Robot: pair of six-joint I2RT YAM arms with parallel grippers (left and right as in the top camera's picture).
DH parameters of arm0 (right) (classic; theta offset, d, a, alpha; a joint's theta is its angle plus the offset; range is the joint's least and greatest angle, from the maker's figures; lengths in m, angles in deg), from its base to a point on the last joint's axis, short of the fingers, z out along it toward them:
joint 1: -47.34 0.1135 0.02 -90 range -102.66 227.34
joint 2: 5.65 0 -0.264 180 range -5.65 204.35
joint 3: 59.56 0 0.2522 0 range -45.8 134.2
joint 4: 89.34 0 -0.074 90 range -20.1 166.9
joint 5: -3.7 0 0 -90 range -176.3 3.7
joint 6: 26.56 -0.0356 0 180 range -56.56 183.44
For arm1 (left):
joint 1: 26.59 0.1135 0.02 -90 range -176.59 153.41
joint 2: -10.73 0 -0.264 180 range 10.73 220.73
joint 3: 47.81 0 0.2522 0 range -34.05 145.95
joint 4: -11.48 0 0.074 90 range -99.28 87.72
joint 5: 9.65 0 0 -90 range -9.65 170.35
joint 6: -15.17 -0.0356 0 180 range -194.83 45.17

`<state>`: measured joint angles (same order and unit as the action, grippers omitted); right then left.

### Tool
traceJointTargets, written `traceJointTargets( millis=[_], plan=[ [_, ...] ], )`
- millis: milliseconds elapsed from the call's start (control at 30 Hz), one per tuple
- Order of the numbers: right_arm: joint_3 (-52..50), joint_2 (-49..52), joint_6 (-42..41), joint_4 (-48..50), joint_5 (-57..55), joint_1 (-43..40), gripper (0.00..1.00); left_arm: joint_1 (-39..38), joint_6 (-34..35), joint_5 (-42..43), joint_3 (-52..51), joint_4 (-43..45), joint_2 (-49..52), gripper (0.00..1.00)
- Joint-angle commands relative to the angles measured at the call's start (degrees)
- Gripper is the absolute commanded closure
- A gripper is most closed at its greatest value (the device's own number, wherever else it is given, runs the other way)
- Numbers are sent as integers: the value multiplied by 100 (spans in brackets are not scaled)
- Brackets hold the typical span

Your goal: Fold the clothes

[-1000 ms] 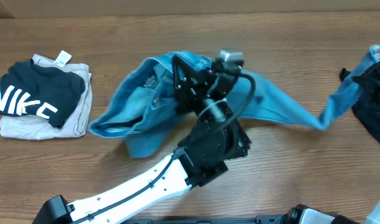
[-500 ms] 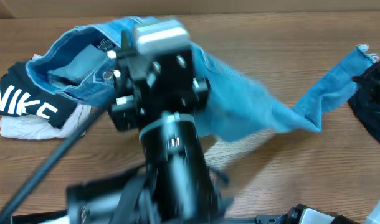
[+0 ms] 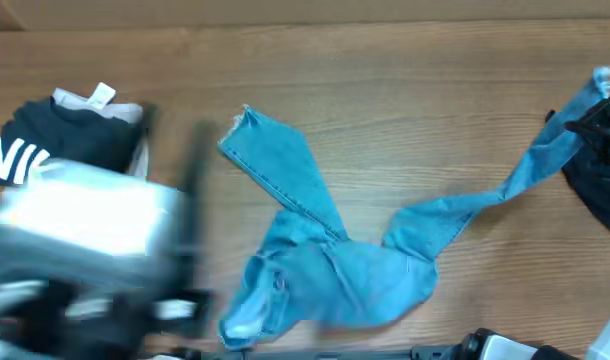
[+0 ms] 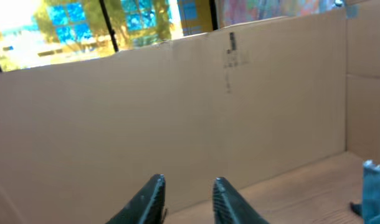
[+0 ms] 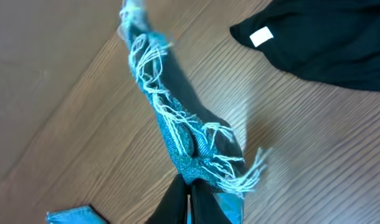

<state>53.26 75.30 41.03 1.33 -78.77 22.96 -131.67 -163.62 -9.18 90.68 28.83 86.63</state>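
Jeans [image 3: 335, 275] hem pinched in right tool [image 5: 190, 198]; left tool [image 4: 189, 184] slightly parted.

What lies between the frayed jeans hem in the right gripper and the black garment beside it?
Only bare wooden table separates the jeans hem from the black garment, as the right wrist view shows.

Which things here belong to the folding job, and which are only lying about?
Belong to the job: jeans, one frayed hem pinched in the right tool; black NIKE top; black garment at the right.
Only there: cardboard wall; wooden table.
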Motion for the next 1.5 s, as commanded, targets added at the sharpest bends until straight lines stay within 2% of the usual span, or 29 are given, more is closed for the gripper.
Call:
traceJointTargets(
  millis=[0,200,267,367,467,533,667,700,767,867,933,967,1133,1233,1367,1467],
  plan=[
    [164,-48,39,15,31,-11,96,-31,-162,17,151,-192,-577,74],
    [164,-48,42,-107,28,-11,96,-33,-162,17,140,-92,-1078,47],
    [164,-48,42,-103,28,-11,96,-35,-162,17,140,-90,-1156,43],
    [164,-48,39,-103,28,-11,96,-146,-31,103,144,-52,-1163,20],
    [164,-48,39,-92,28,-11,96,-295,-101,839,144,-275,-1156,11],
    [164,-48,39,-92,31,-11,96,-297,-511,1346,144,-874,-1156,10],
    [164,-48,39,-87,33,-11,96,-295,-903,2612,146,-2367,-1141,4],
    [164,-48,39,-87,33,-11,96,-297,-896,2660,164,-2308,-1113,2],
    [164,-48,39,-76,68,-7,96,-302,-901,2166,352,-2356,-1062,2],
    [164,-48,39,17,297,-7,96,-695,-1207,861,616,-2802,-1058,1],
    [164,-48,39,66,328,-7,96,-881,-1589,2,723,-2518,-1001,2],
    [164,-48,39,63,328,-7,96,-817,-1637,17,723,-2124,-994,0],
    [164,-48,70,-63,330,-7,96,291,-1565,22,717,-1860,-901,0],
    [164,-48,127,-85,332,-7,96,1458,-1270,22,702,-1864,-516,0],
    [164,-48,127,-109,330,-7,96,3952,221,13,573,-1856,164,0],
    [164,-48,127,-107,332,-7,96,4970,688,11,570,-1858,739,0]
  ],
)
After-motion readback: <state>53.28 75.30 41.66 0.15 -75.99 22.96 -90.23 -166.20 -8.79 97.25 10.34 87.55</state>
